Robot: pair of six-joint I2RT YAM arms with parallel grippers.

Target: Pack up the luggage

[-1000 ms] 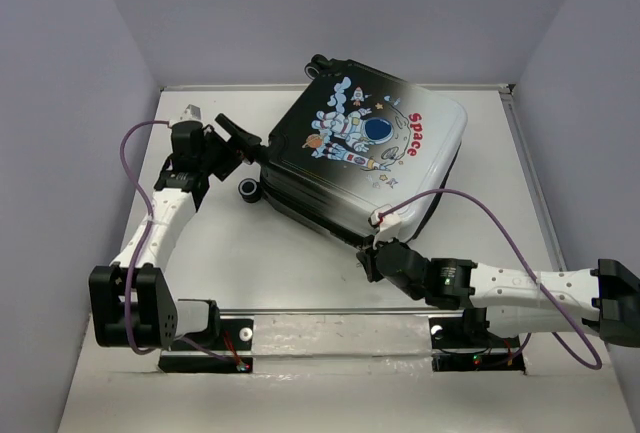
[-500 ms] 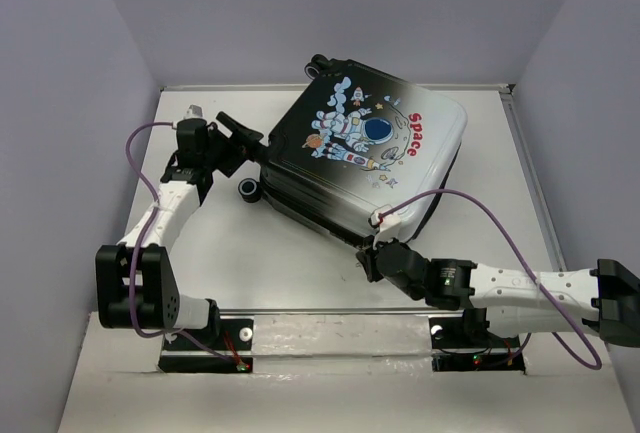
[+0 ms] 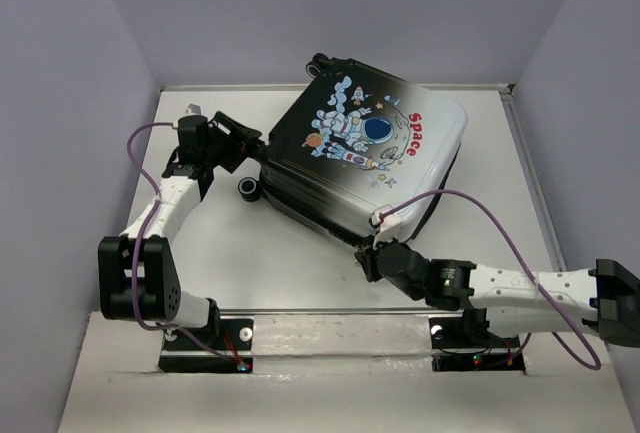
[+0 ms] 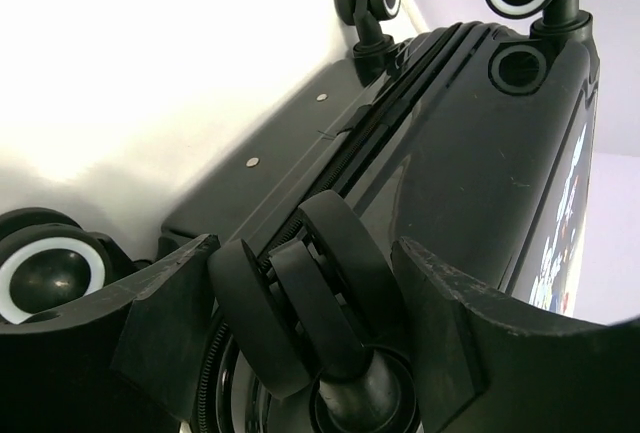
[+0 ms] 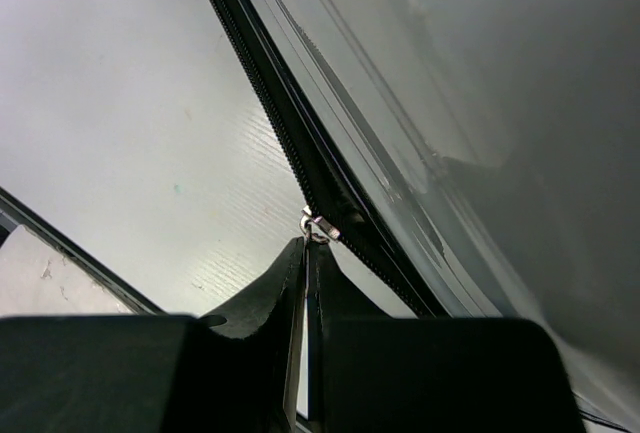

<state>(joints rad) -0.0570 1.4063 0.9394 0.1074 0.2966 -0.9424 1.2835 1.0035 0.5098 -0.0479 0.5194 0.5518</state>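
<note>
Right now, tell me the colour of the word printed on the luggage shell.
Red lettering on the luggage; clearest in the top external view.

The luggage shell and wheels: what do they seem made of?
The luggage shell looks like hard glossy plastic: it reflects light and looks rigid. The wheels look like matte black rubber or plastic; I cannot tell which.
</note>
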